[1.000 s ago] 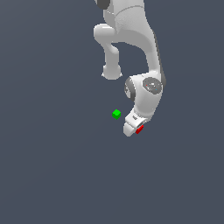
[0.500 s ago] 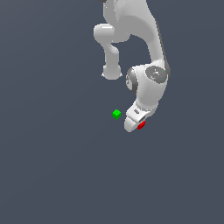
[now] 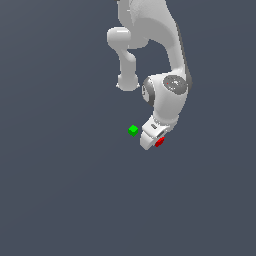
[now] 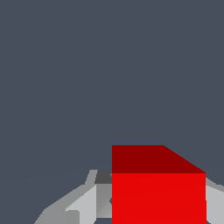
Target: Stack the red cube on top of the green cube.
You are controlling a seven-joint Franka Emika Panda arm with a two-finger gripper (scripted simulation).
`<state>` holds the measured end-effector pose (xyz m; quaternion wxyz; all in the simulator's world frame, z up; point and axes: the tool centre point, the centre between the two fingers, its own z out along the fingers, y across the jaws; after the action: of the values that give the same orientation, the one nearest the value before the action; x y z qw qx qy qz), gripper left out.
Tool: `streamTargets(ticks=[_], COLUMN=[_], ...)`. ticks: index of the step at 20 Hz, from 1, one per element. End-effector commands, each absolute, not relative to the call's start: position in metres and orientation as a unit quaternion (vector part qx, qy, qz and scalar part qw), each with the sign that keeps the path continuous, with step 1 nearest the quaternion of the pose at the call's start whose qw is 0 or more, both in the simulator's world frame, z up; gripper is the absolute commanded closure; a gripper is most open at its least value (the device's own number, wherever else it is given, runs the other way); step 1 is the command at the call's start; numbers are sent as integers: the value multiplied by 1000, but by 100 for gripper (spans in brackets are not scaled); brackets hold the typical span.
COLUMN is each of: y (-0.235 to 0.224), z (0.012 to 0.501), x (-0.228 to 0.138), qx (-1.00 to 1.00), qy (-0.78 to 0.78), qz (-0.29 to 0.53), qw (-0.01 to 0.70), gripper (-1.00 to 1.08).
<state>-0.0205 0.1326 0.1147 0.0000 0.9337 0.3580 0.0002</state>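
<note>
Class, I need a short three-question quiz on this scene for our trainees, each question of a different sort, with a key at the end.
1. True or false: the red cube already sits on the green cube.
2. In the exterior view, on which side of the claw does the green cube lie? A) the view's left B) the view's right C) directly under it
3. Fill in: the wrist view shows the ___ cube close up between the claw's fingers.

Key:
1. False; the two cubes are apart.
2. A
3. red
</note>
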Motion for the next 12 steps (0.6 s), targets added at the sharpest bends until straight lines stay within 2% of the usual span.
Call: streamTargets(ticks=[1,12], y=[128,86], z=[113,91], x=[-26,-79], qx=[934,934], qy=[358,358], qz=[0,0], qw=[0,0], gripper=[108,108])
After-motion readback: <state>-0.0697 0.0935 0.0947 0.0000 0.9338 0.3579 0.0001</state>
